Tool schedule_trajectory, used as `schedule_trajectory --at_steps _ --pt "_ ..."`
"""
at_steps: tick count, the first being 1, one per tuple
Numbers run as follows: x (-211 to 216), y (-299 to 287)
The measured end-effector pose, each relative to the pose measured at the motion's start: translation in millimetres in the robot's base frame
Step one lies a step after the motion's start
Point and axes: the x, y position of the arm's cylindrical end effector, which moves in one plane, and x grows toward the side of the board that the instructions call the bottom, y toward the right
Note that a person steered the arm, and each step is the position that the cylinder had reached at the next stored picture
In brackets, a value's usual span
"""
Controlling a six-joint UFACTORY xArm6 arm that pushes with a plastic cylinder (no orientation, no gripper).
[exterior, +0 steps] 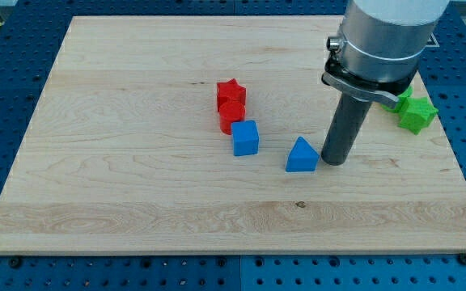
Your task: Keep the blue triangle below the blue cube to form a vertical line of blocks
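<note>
The blue cube (246, 138) sits near the board's middle, just below two red blocks. The blue triangle (301, 155) lies to its right and slightly lower, apart from it. My tip (334, 159) rests on the board just right of the blue triangle, almost touching its right side.
A red star (231, 93) and a red block (230, 115) stand stacked in a line above the blue cube. A green star (416, 112) and another green block (403, 94) sit near the board's right edge, behind the arm. The wooden board (136, 162) lies on a blue pegboard table.
</note>
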Motion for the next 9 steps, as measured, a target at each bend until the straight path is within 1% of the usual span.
schedule_trajectory --at_steps 3,5,6,7,9 --pt "12.2 -17.8" --pt "-16.3 -20.9" --pt "-16.7 -20.9" --pt "2.4 -21.0" --pt "6.7 -21.5"
